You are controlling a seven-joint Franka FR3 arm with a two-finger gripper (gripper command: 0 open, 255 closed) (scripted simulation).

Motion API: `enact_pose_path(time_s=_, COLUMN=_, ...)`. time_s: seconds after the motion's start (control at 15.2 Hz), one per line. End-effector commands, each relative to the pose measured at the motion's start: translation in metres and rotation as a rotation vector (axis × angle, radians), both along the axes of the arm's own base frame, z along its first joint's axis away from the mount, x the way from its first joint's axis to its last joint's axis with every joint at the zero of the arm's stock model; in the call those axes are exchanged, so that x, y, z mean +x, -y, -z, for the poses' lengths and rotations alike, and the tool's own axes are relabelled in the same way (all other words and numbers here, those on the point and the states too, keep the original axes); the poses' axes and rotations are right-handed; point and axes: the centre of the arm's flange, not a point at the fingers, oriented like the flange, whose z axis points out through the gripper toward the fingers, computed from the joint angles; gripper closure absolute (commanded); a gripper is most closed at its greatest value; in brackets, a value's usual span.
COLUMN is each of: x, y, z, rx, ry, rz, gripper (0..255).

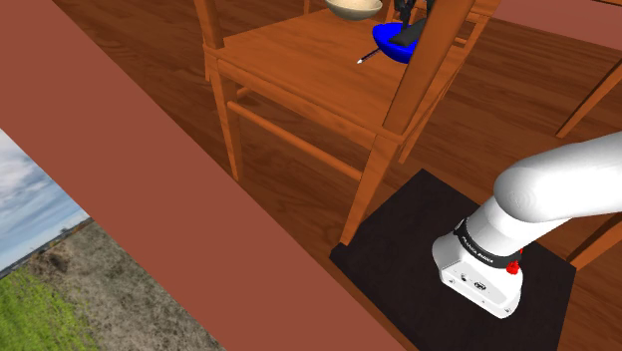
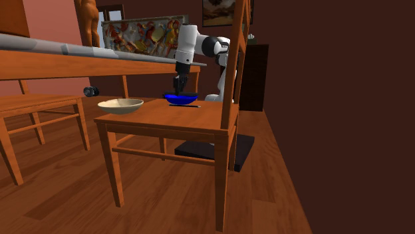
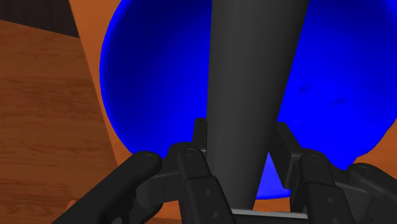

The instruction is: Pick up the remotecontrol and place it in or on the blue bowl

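Where the wrist view looks along the all-black two-finger gripper, its fingers press against both sides of a long, dark grey, tapering remote control, so the grasp is clenched on it. The remote control's far end is cut off by the frame edge and no buttons can be made out. Behind it spreads the glossy round blue bowl, with the remote control hanging over its hollow; whether its end touches the bowl's inside cannot be told.

In the shoulder view the gripper is cut by the picture's top edge and partly hidden by the slanting wooden chair-back post, which also covers one side of the blue bowl. The second exterior view shows the gripper upright over the blue bowl, which stands on the brown wooden chair seat. A thin dark stick, too small to identify, lies just beside the blue bowl. A shallow cream bowl stands apart on the same seat, its inside plain cream
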Motion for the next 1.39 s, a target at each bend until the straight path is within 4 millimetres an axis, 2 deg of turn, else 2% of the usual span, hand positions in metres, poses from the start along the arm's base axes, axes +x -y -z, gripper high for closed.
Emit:
enact_pose_path(time_s=0.0, x=0.0, y=0.0, z=0.0, rx=0.0, ry=0.0, rz=0.0, gripper=255)
enact_pose_path(time_s=0.13, x=0.0, y=0.0, z=0.0, rx=0.0, ry=0.0, rz=0.0, gripper=255)
enact_pose_path(time_s=0.2, x=0.0, y=0.0, z=0.0, rx=0.0, ry=0.0, rz=0.0, gripper=0)
enact_pose_path(time_s=0.53, x=0.0, y=0.0, z=0.0, rx=0.0, ry=0.0, rz=0.0, gripper=0)
enact_pose_path(time_s=0.79, x=-0.001, y=-0.011, z=-0.049, rx=0.0, ry=0.0, rz=0.0, gripper=0)
enact_pose_path(time_s=1.32, x=-0.001, y=-0.011, z=-0.049, rx=0.0, ry=0.0, rz=0.0, gripper=0)
